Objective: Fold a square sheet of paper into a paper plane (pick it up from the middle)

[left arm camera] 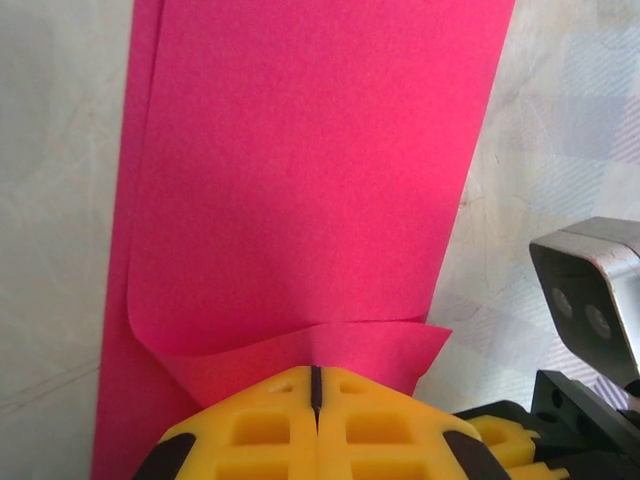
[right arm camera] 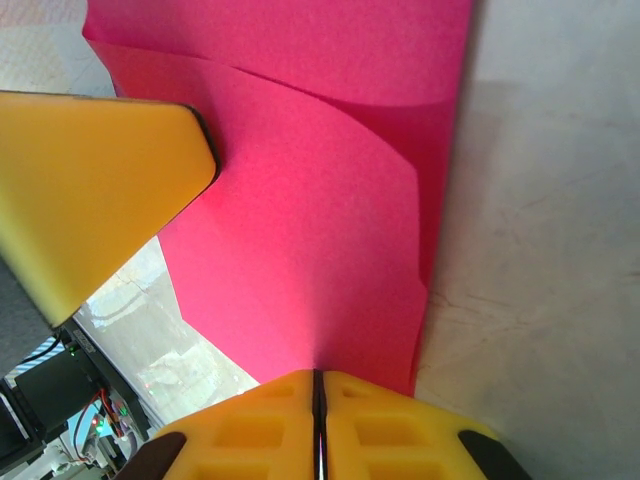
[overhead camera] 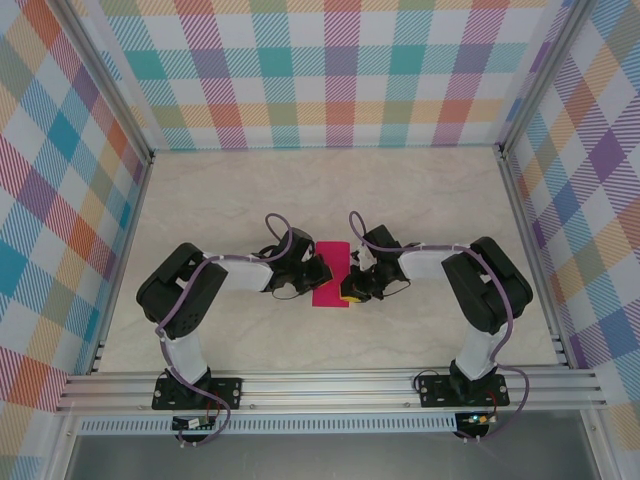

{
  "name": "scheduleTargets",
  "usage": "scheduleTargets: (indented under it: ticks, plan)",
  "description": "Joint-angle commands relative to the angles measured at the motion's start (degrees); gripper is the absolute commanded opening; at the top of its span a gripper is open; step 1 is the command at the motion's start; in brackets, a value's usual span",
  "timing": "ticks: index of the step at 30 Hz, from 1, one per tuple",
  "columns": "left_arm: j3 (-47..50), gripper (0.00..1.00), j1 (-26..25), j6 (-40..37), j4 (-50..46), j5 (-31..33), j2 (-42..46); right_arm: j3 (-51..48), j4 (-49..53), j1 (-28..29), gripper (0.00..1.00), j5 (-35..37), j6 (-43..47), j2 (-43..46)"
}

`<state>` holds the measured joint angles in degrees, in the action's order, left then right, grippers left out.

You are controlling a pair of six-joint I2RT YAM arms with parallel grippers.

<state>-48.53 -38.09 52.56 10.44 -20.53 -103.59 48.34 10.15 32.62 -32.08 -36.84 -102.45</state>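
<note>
The square sheet of paper (overhead camera: 331,272) lies mid-table as a magenta-pink folded strip between my two grippers. In the left wrist view its upper layer (left arm camera: 300,170) curls up at the near end, and my left gripper (left arm camera: 316,380) is shut there with the raised flap running into its yellow fingertips. The right gripper (right arm camera: 318,385) is shut on the near edge of a lifted, bowed layer (right arm camera: 310,250); a thin pink line shows between its pads. From above, the left gripper (overhead camera: 322,270) and right gripper (overhead camera: 350,286) meet at the strip from either side.
The left gripper's yellow finger (right arm camera: 95,185) hangs close over the paper in the right wrist view. The right wrist's camera housing (left arm camera: 592,292) sits just right of the strip. Pale marbled tabletop (overhead camera: 420,200) surrounds the paper, fenced by checked walls (overhead camera: 330,70).
</note>
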Motion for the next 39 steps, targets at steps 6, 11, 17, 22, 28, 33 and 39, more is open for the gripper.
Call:
scheduleTargets:
  ticks: [6,11,17,22,28,33,39]
  plan:
    - [-0.07,0.00,-2.05,-1.65,-1.82,-1.00,4.40,-1.73,4.19,0.16,0.09,4.57,0.72,-2.43]
    - [-0.26,0.00,-2.56,-1.17,-1.65,-1.41,1.53,-1.62,4.35,0.16,0.09,4.74,0.89,-3.07]
    - [0.53,0.00,-2.60,-1.18,-3.42,4.21,-0.05,-1.87,4.72,0.16,0.08,5.31,0.98,-3.39]
    - [0.61,0.00,-2.52,-1.93,-4.84,7.94,-0.46,-2.06,5.43,0.16,0.07,6.05,1.34,-3.47]
    - [-0.44,0.00,-1.35,-4.76,-7.79,10.32,0.88,-2.39,5.53,0.18,0.06,6.43,1.62,-3.70]
    - [-1.42,0.00,0.56,-6.35,-7.89,10.02,0.50,-2.58,5.23,0.17,0.06,6.42,1.51,-3.92]
    - [-0.22,0.00,3.05,-6.65,-5.86,8.73,0.55,-2.85,5.07,0.17,0.06,6.48,1.54,-3.94]
